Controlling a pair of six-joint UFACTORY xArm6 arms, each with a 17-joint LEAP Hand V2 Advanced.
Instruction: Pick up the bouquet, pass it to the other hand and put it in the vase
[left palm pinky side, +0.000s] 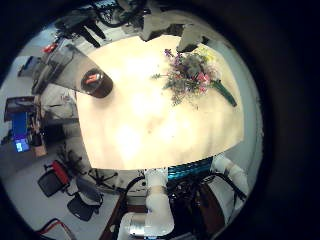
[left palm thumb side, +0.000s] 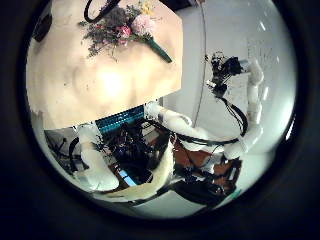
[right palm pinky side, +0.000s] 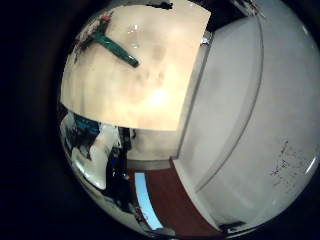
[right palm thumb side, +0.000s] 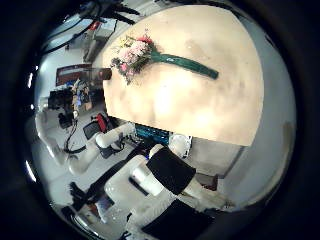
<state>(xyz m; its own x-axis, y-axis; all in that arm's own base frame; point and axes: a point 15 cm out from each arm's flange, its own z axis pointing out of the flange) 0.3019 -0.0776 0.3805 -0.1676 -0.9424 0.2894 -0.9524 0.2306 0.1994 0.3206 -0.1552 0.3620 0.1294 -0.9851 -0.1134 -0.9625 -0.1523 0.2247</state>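
Pale wood tabletop (left palm pinky side: 150, 120) carries the bouquet (left palm pinky side: 188, 74), lying flat well apart from the dark vase (left palm pinky side: 97, 83). Neither hand's fingers show, so I cannot tell their state. Pickup seems not yet begun; next, a hand must descend onto the green stems (right palm thumb side: 185, 64).

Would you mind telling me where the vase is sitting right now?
In the left little finger side palm view, the vase stands upright on the table near one edge, apart from the bouquet, which lies flat across the tabletop from it.
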